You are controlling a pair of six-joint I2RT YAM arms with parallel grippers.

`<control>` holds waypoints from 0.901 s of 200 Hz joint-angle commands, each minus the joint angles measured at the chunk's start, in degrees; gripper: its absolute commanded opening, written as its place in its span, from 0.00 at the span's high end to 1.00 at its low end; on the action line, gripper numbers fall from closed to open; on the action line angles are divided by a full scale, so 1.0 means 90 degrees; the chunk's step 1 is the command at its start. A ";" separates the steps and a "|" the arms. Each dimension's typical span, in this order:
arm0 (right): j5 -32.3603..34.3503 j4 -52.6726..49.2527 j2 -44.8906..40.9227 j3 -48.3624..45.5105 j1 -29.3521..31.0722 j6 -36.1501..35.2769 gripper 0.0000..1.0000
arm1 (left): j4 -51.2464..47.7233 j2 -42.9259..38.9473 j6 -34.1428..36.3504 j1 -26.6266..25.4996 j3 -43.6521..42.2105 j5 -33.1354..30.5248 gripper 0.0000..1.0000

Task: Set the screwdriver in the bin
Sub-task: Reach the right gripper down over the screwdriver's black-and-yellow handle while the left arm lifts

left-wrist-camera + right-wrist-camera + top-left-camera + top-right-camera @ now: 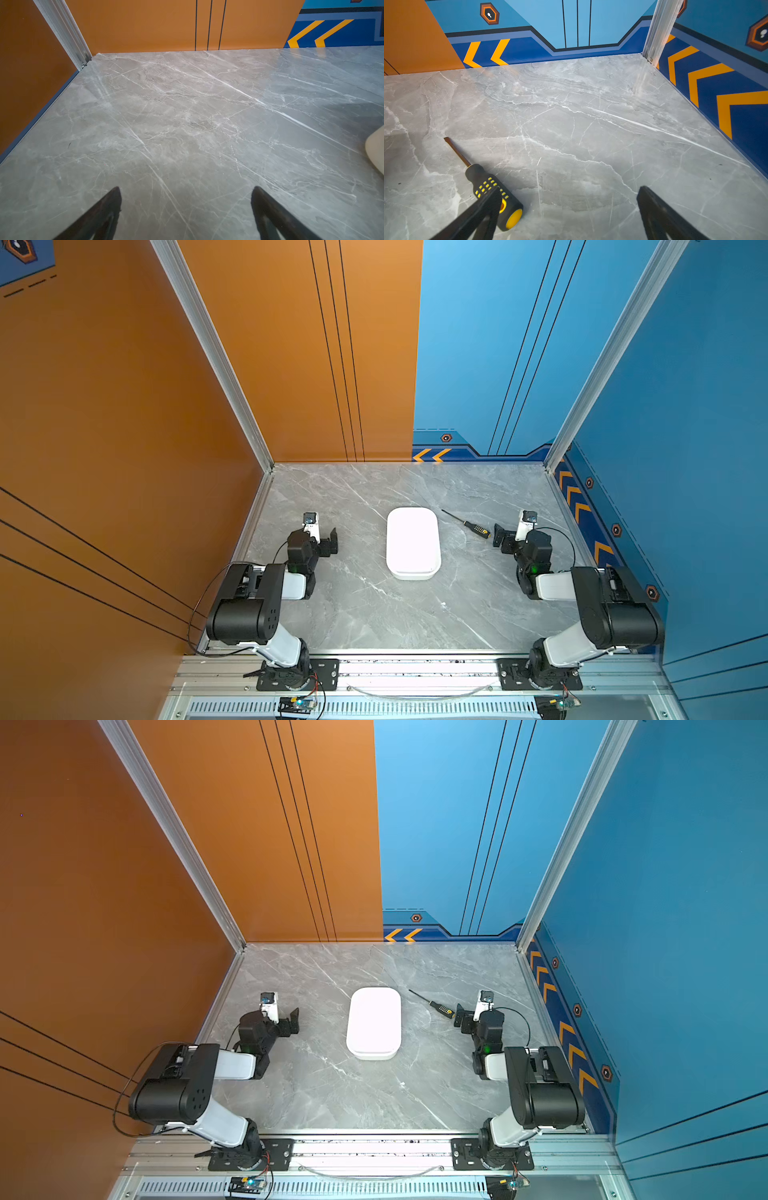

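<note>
Screwdriver (470, 525) on the marble beside the bin (413, 543), both grippers spread wide

The screwdriver lies flat on the grey marble table (374, 614), on the right of the white bin and apart from it. Its thin shaft points slantwise toward the far end of the bin, and its yellow-ended handle points toward the right gripper (500, 536). Only a strip of marble separates the shaft tip from the bin's rim in both top views.

The right gripper's jaws stand wide apart and hold nothing. In the right wrist view one dark finger (488, 203) crosses in front of the dotted handle (481, 176), with the yellow end showing just beside it. Whether finger and handle touch cannot be told.

The left gripper (328, 541) sits low on the other side of the bin, well apart from it. Its jaws are equally wide over marble, and a corner of the bin (376, 149) shows at the edge of its wrist view.

An orange wall (124, 427) and a blue wall with yellow chevrons (582, 510) border the table, clear of both arms.
</note>
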 commanded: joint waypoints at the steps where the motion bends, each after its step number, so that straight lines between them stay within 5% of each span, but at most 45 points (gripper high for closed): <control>1: 0.0111 -0.0093 -0.0007 0.0113 0.0040 -0.0061 0.00 | -0.0043 -0.0081 0.0082 -0.0023 0.0091 -0.0067 0.02; 58: 0.0089 -0.0095 -0.0008 0.0113 0.0035 -0.0061 0.00 | -0.0090 -0.0150 -0.0005 -0.0016 0.0097 -0.0236 0.02; 100: -0.0591 -0.0296 -0.0173 0.0156 0.0001 -0.0284 0.00 | -0.0922 -0.0958 0.0026 0.0002 0.0200 -0.0116 0.02; 152: -0.1133 -0.3663 -0.1027 0.1809 0.0065 -0.0330 0.06 | -0.2827 -0.1887 -0.0147 -0.0209 0.1040 0.0657 0.02; 180: -0.1960 -0.5416 -0.1098 0.2906 0.0123 -0.0515 0.06 | -0.3778 -0.1819 -0.1057 -0.0181 0.1707 0.2102 0.02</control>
